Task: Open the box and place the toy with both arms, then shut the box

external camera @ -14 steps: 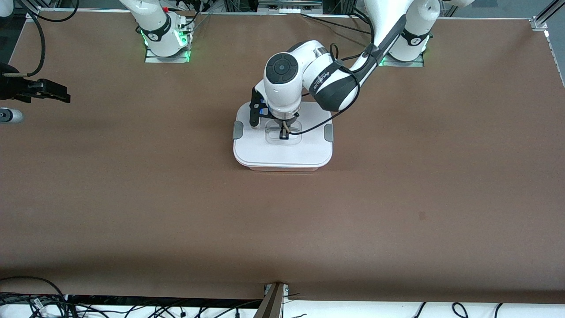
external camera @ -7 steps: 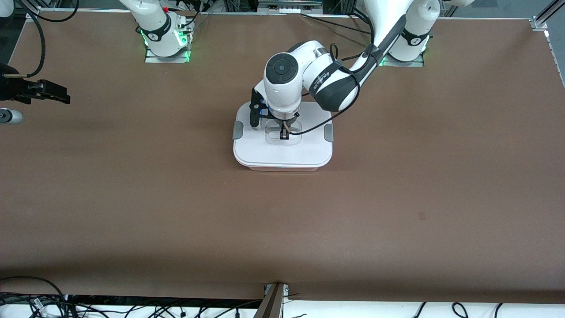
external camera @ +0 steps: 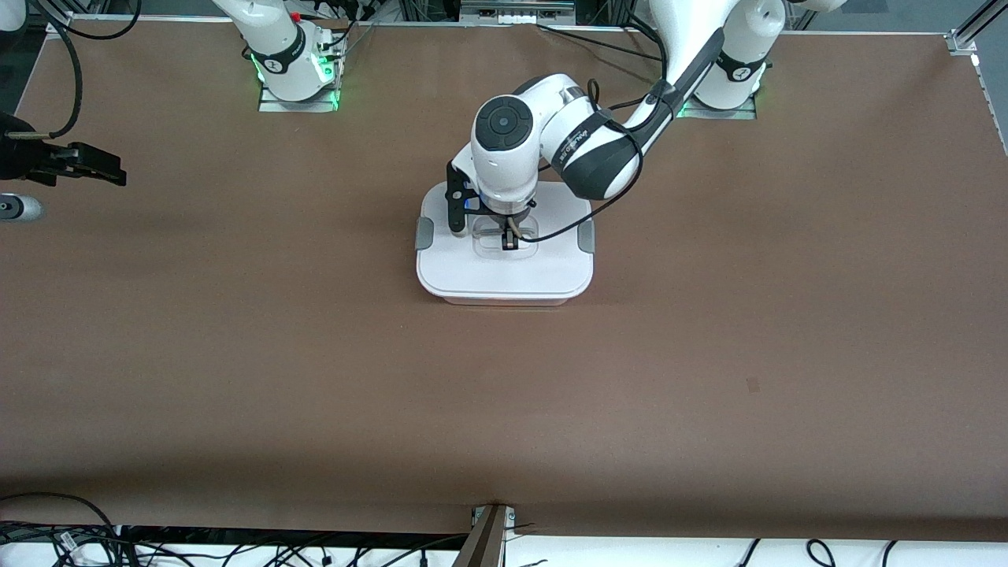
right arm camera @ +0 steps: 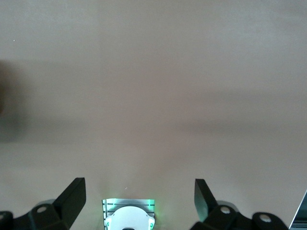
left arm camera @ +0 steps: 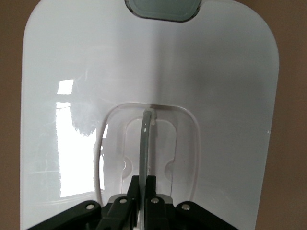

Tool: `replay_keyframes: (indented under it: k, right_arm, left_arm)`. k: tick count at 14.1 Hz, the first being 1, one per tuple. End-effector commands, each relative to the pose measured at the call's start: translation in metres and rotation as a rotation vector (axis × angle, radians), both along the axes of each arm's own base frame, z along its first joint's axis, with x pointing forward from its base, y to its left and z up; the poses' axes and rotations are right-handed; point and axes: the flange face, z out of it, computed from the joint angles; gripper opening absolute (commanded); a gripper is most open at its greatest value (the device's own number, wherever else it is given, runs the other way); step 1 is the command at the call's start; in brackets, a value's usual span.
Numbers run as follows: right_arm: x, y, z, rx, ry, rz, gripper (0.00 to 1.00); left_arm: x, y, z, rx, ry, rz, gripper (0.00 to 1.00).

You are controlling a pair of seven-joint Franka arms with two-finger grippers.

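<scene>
The left claw (external camera: 508, 241) is clenched on the clear handle (left arm camera: 146, 139) of the box (external camera: 504, 272), whose white lid is on; the box sits mid-counter (external camera: 709, 331). The right claw (right arm camera: 139, 191) waits released over the counter's right-arm end.

Count at this frame: one box, two arms, two grippers, no more kinds tallied.

I counted one box (external camera: 504, 264) on the table, carrying one white lid (left arm camera: 144, 72), two grey side clips (external camera: 424, 233) and one clear central handle (left arm camera: 146, 139). I logged two arms, each with one gripper: left gripper (external camera: 508, 241), right gripper (external camera: 98, 166). I saw two green-lit arm bases (external camera: 298, 83).
</scene>
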Motion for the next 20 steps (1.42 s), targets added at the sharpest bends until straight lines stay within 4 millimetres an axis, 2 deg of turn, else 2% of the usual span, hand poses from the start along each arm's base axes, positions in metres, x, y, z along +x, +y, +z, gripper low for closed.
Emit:
replay_keyframes:
  k: [1,6,10,11,12,15,16,18,20]
  right_arm:
    - [-0.001,0.002,0.0,0.018,-0.006,0.005,1.0]
    - [-0.001,0.001,0.0,0.018,-0.008,0.003,1.0]
    - [-0.001,0.001,0.0,0.019,-0.01,0.003,1.0]
    - [-0.001,0.002,0.0,0.019,-0.011,0.005,1.0]
    - [-0.001,0.001,0.0,0.019,-0.011,0.003,1.0]
    - [-0.001,0.001,0.0,0.018,-0.011,0.003,1.0]
    - [-0.001,0.001,0.001,0.017,-0.013,0.003,1.0]
    - [0.0,0.001,0.001,0.019,-0.014,0.003,1.0]
    - [0.0,0.001,0.001,0.019,-0.019,0.004,1.0]
  left_arm:
    - [-0.004,0.001,-0.015,0.028,-0.009,0.01,1.0]
    - [-0.003,0.004,0.002,0.029,-0.015,0.022,1.0]
    - [-0.01,0.007,0.029,0.044,0.006,0.161,1.0]
    - [-0.014,0.008,0.039,0.034,0.035,0.215,1.0]
    - [-0.015,0.013,0.059,0.037,0.032,0.247,1.0]
    - [-0.017,0.039,0.118,0.107,0.02,0.382,1.0]
    - [-0.011,0.054,0.136,0.118,0.013,0.437,1.0]
    - [0.019,0.105,0.172,0.11,-0.013,0.535,1.0]
    - [0.03,0.15,0.199,0.148,-0.027,0.618,1.0]
